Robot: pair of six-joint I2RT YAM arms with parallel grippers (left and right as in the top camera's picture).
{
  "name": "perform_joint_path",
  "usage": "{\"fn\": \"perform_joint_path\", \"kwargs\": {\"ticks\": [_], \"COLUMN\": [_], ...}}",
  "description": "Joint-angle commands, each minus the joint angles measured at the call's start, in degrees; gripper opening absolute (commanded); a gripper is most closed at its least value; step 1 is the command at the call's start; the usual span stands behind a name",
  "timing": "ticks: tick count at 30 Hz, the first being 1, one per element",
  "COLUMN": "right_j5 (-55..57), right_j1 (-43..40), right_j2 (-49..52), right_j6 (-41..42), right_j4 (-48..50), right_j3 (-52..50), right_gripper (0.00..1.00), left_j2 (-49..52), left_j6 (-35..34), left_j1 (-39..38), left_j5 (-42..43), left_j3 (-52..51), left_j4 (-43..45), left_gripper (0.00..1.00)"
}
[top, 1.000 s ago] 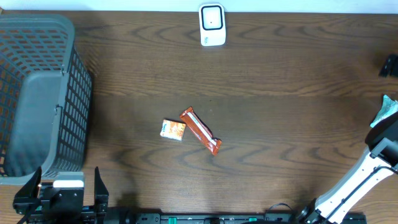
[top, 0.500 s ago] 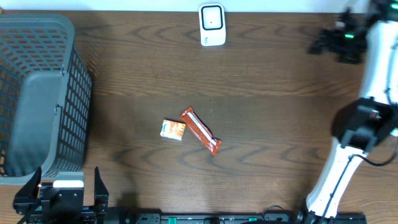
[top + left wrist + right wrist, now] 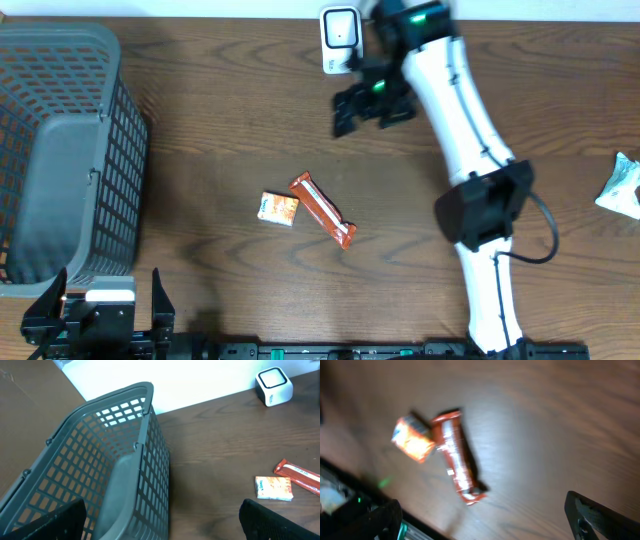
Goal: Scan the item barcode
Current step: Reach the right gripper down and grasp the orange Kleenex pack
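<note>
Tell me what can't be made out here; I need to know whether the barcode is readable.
Red bar print: too small overhead, motion-blurred in the right wrist view; no barcode legible.
Orange packet: likewise.
Pale object: cut off by the overhead view's right edge.

I see two items lying flat near the middle of the table [image 3: 200,120]. The long red-orange snack bar [image 3: 323,212] sits on a diagonal with a pale stripe along its wrapper, one end crimped. Just beside its far end, on the left, lies a small square orange packet [image 3: 279,208]; I can't tell whether they touch. The scanner [image 3: 341,40], a white rounded box with a dark window, stands at the table's far edge, well apart from both.
</note>
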Motion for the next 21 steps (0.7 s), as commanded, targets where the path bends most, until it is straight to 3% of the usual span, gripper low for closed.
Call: {"fn": "perform_joint_path", "kwargs": {"ticks": [1, 3, 9, 13, 18, 21], "right_j5": [-1.2, -1.1, -0.3, 3.9, 10.6, 10.4], "right_j1": [6.3, 9.6, 17.8, 21.9, 24.8, 25.9], "right_j2": [-2.6, -2.6, -2.4, -2.4, -2.4, -2.4], "right_j6": [-1.9, -1.6, 21.2, 27.8, 45.0, 50.1], "right_j4": [-0.2, -0.1, 0.9, 5.9, 9.2, 13.2], "right_j3": [0.7, 0.3, -1.8, -4.7, -11.4, -16.8], "right_gripper": [0.99, 0.99, 0.99, 0.99, 0.99, 0.99], "left_j2": [-0.4, -0.4, -0.4, -0.4, -0.4, -0.4], "left_j6": [0.5, 0.5, 0.5, 0.5, 0.5, 0.5], "left_j1": [-0.3, -0.3, -0.3, -0.3, -0.3, -0.3], "left_j5": [-0.1, -0.1, -0.1, -0.1, -0.1, -0.1], "left_j3": [0.0, 0.0, 0.0, 0.0, 0.0, 0.0], "left_j4": [0.0, 0.0, 0.0, 0.0, 0.0, 0.0], "left_gripper": [0.98, 0.98, 0.98, 0.98, 0.98, 0.98]}}
